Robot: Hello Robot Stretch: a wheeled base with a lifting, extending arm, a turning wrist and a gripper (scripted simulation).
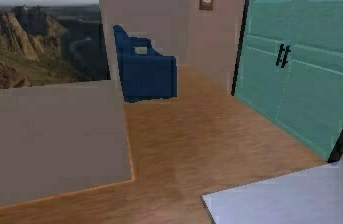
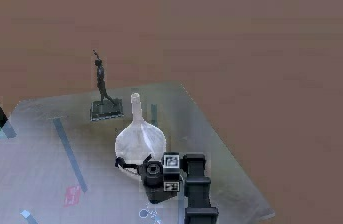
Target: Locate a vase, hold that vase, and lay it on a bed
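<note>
Ahead, I am looking at a mountain landscape picture [image 1: 34,40] hanging at the forward view's left, with the plain grey-brown wall continuing below it. A blue armchair [image 1: 144,65] is sitting against the far wall, the wooden floor [image 1: 214,135] is stretching past it, and teal double doors [image 1: 299,80] are standing at the right. In the arm side view, a pale table [image 2: 29,150] is carrying a thin dark blue stick [image 2: 69,152] and a small red thing [image 2: 74,195] at the left, then a dark statuette [image 2: 102,88] standing upright. Just right of it the white vase [image 2: 139,130] is standing on the tabletop, narrow neck up. My claw [image 2: 142,168] is reaching in at the vase's base. I cannot tell how its fingers are set or whether it is holding anything. My arm [image 2: 197,195] is rising from the bottom edge.
</note>
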